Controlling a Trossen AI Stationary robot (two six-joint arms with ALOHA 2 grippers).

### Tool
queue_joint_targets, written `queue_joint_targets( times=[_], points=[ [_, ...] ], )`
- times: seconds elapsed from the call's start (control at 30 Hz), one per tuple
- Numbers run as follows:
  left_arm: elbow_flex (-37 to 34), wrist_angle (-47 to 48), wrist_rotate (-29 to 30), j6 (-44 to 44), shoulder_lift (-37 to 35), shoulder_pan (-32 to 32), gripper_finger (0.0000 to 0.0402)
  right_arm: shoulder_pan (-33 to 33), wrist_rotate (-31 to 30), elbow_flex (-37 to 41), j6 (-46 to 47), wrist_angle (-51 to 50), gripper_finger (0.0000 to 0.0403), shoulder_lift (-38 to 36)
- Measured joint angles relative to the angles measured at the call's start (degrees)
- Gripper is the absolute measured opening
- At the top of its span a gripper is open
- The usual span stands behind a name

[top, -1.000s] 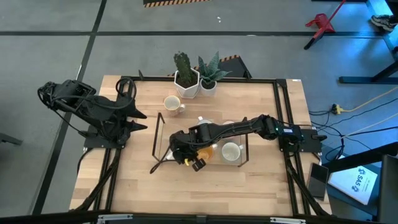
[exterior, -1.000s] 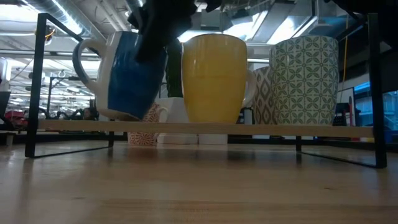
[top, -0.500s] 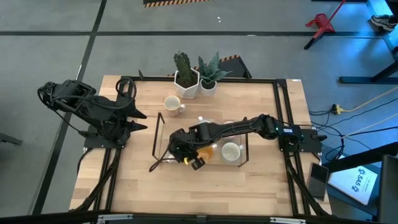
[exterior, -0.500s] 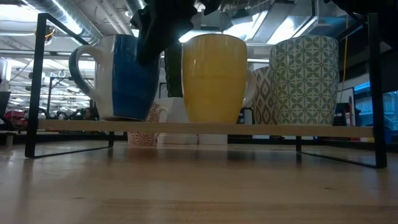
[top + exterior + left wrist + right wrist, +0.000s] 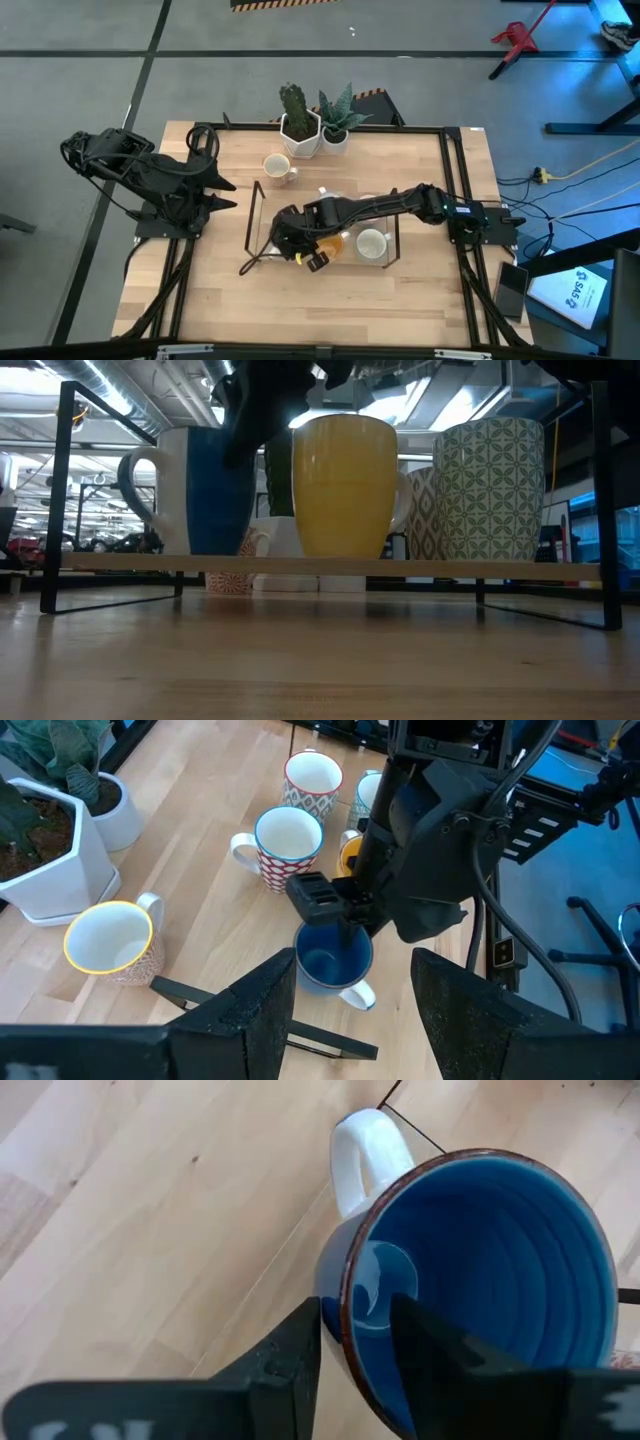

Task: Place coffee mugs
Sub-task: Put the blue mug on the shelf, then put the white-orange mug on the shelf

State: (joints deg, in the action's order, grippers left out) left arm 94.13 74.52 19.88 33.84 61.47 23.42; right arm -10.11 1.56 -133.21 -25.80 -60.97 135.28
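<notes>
The blue mug (image 5: 205,490) stands upright on the wire rack's wooden shelf (image 5: 330,563), its white handle (image 5: 135,485) toward the table's left. Beside it stand the orange-yellow mug (image 5: 345,485) and a green-patterned mug (image 5: 490,485). My right gripper (image 5: 355,1365) is above the blue mug (image 5: 470,1280), part open around its rim; the high view shows it at mid-table (image 5: 297,243). My left gripper (image 5: 350,1015) waits open near the table's left side (image 5: 205,190). A cream mug with a yellow rim (image 5: 277,167) sits on the table beside the pots. My right gripper is astride the blue mug's rim (image 5: 345,1315), away from the handle (image 5: 370,1150). One finger (image 5: 440,1370) is inside the mug and the other (image 5: 285,1375) outside. The fingers come from above, pointing down. The mug stands upright with its base on the rack's shelf.
Two white plant pots (image 5: 300,130) (image 5: 337,138) stand at the far edge. A red-patterned mug (image 5: 288,845) and other patterned mugs (image 5: 313,780) stand behind on the rack. The rack's black wire frame (image 5: 65,490) rises at both ends. Bare wood lies toward the near edge (image 5: 300,310).
The blue mug was tipped, with its handle side raised off the shelf; it has come down level and now stands flat and upright on the shelf. My right gripper has tipped back with it and opened, letting go of it.
</notes>
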Motion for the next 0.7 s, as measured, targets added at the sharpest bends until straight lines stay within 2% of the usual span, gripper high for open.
queue_joint_targets(
  times=[0.33, 0.7],
  points=[
    [0.0, 0.0, 0.0, 0.0, 0.0, 0.0, 0.0194, 0.0, 1.4, 0.0, 0.0, 1.0, 0.0108, -0.3],
    [0.0, 0.0, 0.1, 0.0, 0.0, 0.0, 0.0194, 0.1, 3.8, 0.0, -0.9, 2.7, 0.0108, -5.1]
  ],
)
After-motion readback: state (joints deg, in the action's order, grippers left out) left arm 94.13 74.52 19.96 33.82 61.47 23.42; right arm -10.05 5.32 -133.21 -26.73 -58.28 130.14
